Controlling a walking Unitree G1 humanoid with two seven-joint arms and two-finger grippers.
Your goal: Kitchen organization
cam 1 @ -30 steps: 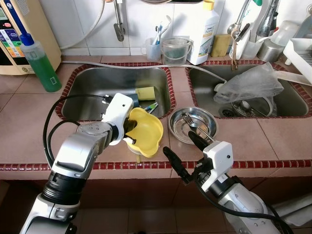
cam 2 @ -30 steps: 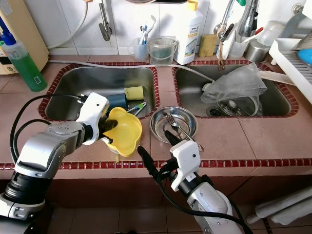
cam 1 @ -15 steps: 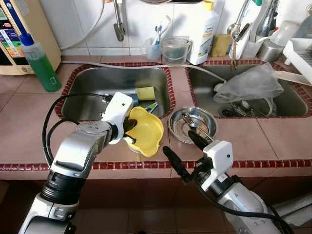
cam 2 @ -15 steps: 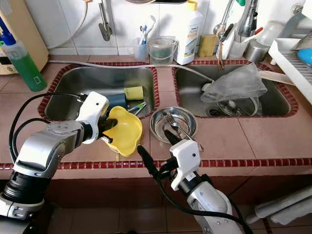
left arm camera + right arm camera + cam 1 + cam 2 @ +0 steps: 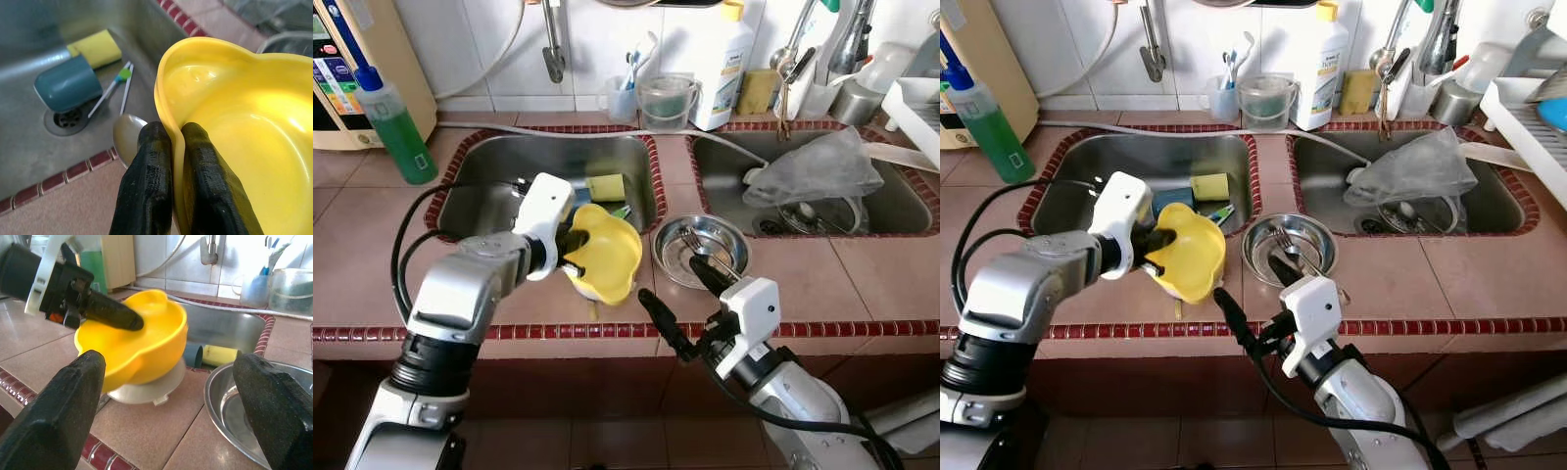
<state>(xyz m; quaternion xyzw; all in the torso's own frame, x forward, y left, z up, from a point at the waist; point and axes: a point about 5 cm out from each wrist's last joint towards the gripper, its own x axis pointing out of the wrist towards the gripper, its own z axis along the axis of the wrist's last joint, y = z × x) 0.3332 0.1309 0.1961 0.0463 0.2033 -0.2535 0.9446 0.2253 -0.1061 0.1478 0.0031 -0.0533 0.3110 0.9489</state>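
I have the left gripper (image 5: 168,147) clamped on the rim of the yellow bowl (image 5: 605,253), one finger outside the wall and one inside, as the left wrist view shows plainly. The bowl sits tilted at the counter's (image 5: 352,264) front strip, just beside the near right corner of the left sink (image 5: 499,176), its mouth turned toward the right and slightly up; from the right wrist view its white base (image 5: 146,387) looks lifted or barely touching the tile, though I cannot say which. The right gripper (image 5: 677,304) hangs with its fingers spread wide, holding nothing, low at the counter edge in front of the steel bowl (image 5: 700,253), which has a fork (image 5: 690,245) lying in it. The relation I steer by is this: the yellow bowl lies to the right of my left wrist, with the sink directly behind it and the steel bowl just beside it on the right, so the left arm alone commands it. In the sink I see a teal cup (image 5: 66,83) on its side by the drain, a sponge (image 5: 95,48), and a toothbrush (image 5: 115,85). I judge the bowl's next place is either the sink or the steel bowl; either way the tilt needs watching, since a rim pinch may slip.
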